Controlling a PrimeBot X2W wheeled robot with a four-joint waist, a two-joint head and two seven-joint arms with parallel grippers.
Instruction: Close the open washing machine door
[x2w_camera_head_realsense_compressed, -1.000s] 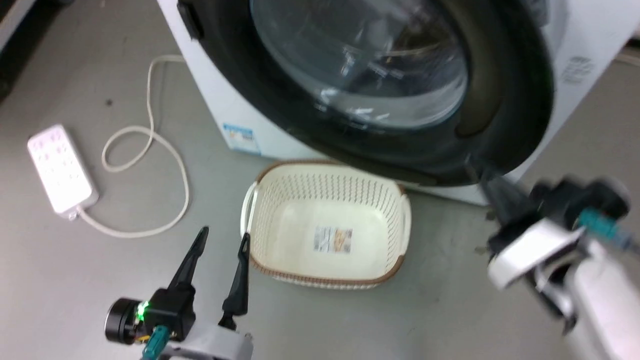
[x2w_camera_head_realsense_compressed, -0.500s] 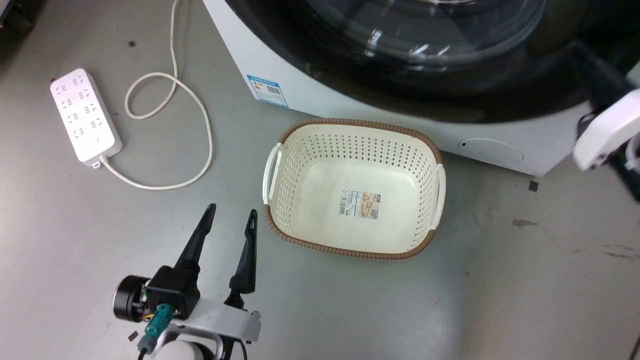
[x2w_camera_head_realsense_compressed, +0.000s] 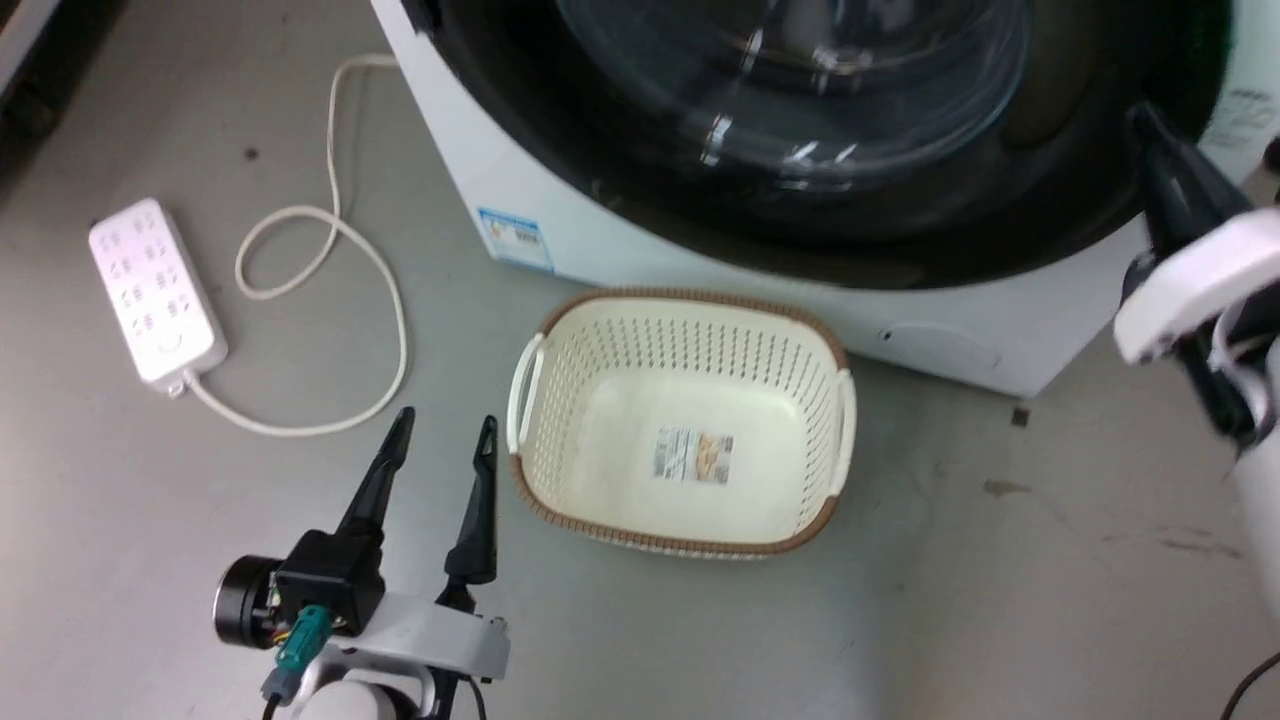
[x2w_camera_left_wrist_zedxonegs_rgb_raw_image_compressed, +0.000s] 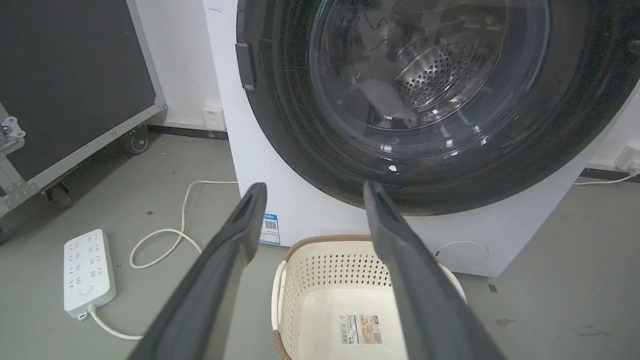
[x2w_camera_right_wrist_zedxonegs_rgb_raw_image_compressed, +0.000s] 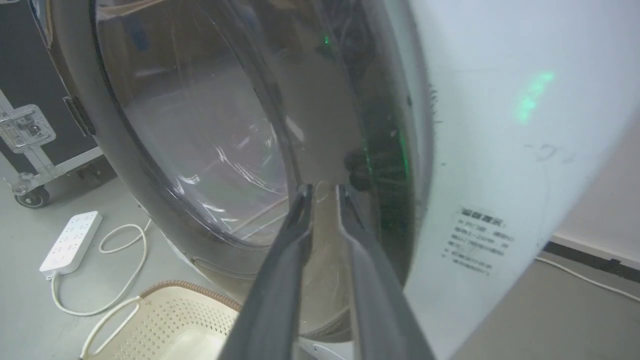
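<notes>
- Now nearly flush with the white washing machine (x2w_camera_left_wrist_zedxonegs_rgb_raw_image_compressed: 295, 210), the washing machine door (x2w_camera_head_realsense_compressed: 700, 215) looms above a cream basket (x2w_camera_head_realsense_compressed: 830, 400).
- Right gripper (x2w_camera_right_wrist_zedxonegs_rgb_raw_image_compressed: 324, 187): fingers almost together, holding nothing, tips at the rim.
- Left gripper (x2w_camera_head_realsense_compressed: 440, 440): spread, idle.
- Rigid, hinged, probably heavy and slick; best pushed on the black rim, not the fragile glass.

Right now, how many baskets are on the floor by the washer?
1: a cream perforated plastic basket with a brown rim, on the grey floor directly before the white washing machine. Others may sit outside these views.
</notes>
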